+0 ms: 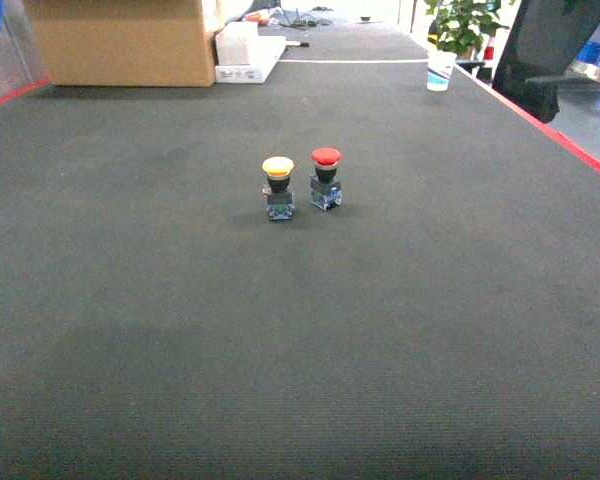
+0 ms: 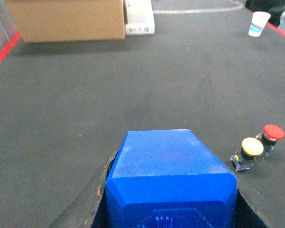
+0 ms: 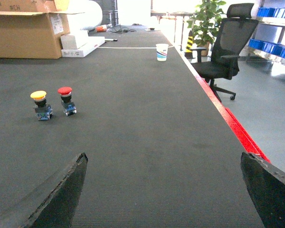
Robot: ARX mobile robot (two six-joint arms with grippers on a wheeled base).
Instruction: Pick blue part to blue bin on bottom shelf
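Head view: a dark counter (image 1: 300, 330) carrying 2 push-buttons side by side near the middle, 1 yellow-capped button (image 1: 278, 186) and 1 red-capped button (image 1: 326, 177), close but apart; 1 cardboard box (image 1: 120, 40) and 1 paper cup (image 1: 441, 70) far back; neither tool in sight, no bottom shelf or blue bin either. Left wrist view: 1 blue part (image 2: 170, 180) filling the lower frame, seated between the dark fingers of the left tool (image 2: 168, 209), closed on it and lifted above the counter, with the 2 buttons off to its right. Right wrist view: right tool (image 3: 164, 190) spread wide with nothing between its 2 fingers, both buttons ahead on the left. Pick apparently done; carry to the shelf and placing in the bin left.
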